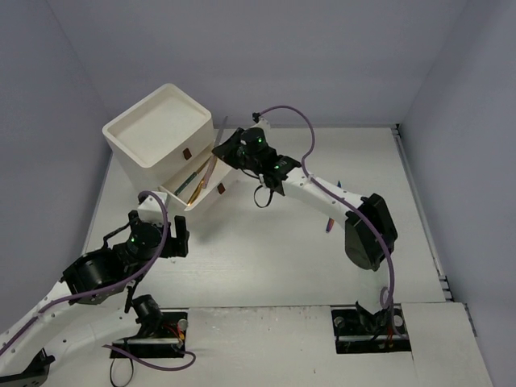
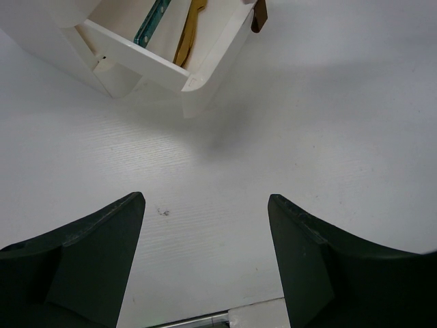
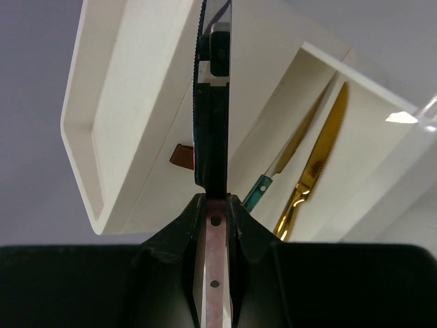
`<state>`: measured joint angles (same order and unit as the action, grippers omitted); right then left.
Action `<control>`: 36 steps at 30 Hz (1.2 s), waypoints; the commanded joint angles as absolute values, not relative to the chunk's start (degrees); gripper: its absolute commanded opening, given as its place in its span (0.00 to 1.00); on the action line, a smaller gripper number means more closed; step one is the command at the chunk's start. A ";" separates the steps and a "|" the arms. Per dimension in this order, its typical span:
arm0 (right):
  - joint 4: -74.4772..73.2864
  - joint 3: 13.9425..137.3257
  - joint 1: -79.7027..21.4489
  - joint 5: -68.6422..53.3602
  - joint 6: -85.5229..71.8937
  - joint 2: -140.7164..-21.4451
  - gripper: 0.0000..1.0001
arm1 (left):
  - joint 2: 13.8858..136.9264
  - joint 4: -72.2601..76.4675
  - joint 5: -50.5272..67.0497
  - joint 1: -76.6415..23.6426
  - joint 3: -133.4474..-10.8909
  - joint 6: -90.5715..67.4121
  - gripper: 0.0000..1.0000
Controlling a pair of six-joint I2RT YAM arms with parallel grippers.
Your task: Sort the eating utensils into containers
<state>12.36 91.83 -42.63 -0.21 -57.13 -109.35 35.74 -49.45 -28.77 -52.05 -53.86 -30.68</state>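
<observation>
Right hand (image 3: pixel 216 205) clenched a knife (image 3: pixel 212 123) by its handle, blade forward, over the cabinet's (image 1: pixel 157 129) open drawer (image 2: pixel 136 61), likely to join the gold knife (image 3: pixel 324 147) inside; left hand (image 2: pixel 205 205) hung released beside the cabinet.

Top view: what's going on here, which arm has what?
The right gripper has its jaws shut on a pink-handled knife with a dark serrated blade, held up beside the white plastic drawer cabinet. A pulled-out drawer of that cabinet holds a gold knife and a teal-handled utensil. The left gripper, jaws open and empty, hovers over the white table just in front of that drawer.
</observation>
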 commanded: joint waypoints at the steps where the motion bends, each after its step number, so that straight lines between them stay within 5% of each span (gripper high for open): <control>1: 21.13 97.18 -44.41 2.96 -62.63 -111.43 0.00 | 35.79 -47.11 -29.74 -51.59 -56.86 -31.08 0.70; 4: 21.18 99.22 -45.64 4.09 -62.37 -114.45 0.03 | 35.39 -47.11 -29.79 -51.59 -56.87 -31.03 0.70; 9: 20.94 99.97 -45.64 2.48 -59.90 -115.97 0.30 | 35.03 -47.18 -29.71 -51.50 -56.47 -31.16 0.70; 13: 19.67 99.29 -45.21 0.58 -56.43 -114.47 0.39 | 34.99 -47.10 -29.61 -51.50 -56.15 -31.48 0.70; 30: -12.23 75.87 -30.63 19.85 -29.87 -88.16 0.51 | 35.70 -46.94 -28.80 -51.50 -55.98 -31.73 0.70; 36: -14.76 63.92 -21.76 16.67 -27.68 -83.94 0.52 | 35.77 -46.93 -28.57 -51.50 -56.16 -31.67 0.70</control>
